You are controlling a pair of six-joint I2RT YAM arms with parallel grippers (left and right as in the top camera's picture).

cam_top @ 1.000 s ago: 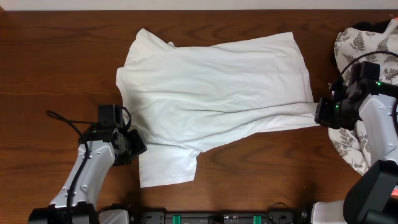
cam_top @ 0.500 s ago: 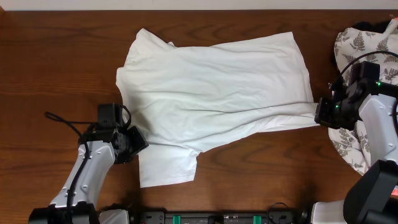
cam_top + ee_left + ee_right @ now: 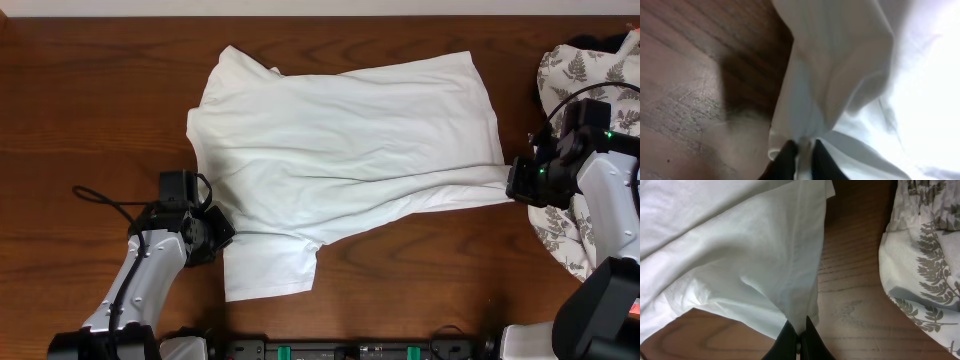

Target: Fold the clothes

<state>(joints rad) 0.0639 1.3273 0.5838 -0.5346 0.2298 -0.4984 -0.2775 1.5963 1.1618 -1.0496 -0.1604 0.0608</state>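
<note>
The clothes, a plain white T-shirt (image 3: 340, 150), lie spread across the wooden table with wrinkles running toward the right; one sleeve (image 3: 268, 265) reaches toward the front edge. My left gripper (image 3: 222, 237) is shut on the shirt's left edge beside that sleeve; in the left wrist view the white cloth (image 3: 840, 75) is pinched between the black fingers (image 3: 802, 159). My right gripper (image 3: 510, 184) is shut on the shirt's right corner; in the right wrist view the fabric (image 3: 765, 255) gathers to a point at the closed fingertips (image 3: 799, 339). No print shows on the shirt.
A white cloth with grey fern-leaf print (image 3: 590, 70) is heaped at the right edge, behind and under the right arm, also in the right wrist view as the fern cloth (image 3: 925, 255). Bare wood (image 3: 90, 100) lies left of the shirt.
The left gripper has closed on the shirt's left edge; it stood partly open a second ago. The right arm and the shirt have not visibly moved.
</note>
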